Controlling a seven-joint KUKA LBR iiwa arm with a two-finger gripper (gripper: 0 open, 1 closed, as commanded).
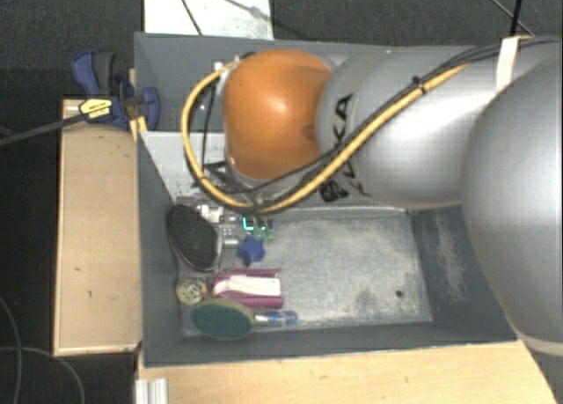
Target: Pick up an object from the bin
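Observation:
My gripper (236,224) shows just below the orange wrist cover, low over the left part of the bin. A small blue piece (251,251) lies right under it. A black oval brush (193,237) rests just to its left, against the bin's left wall. In front of the blue piece lies a white and pink packet with a purple edge (249,286).
Along the front left corner lie a teal round disc (222,319), a blue pen (274,316) and a small round metal piece (189,291). The big grey arm covers the bin's back and right side.

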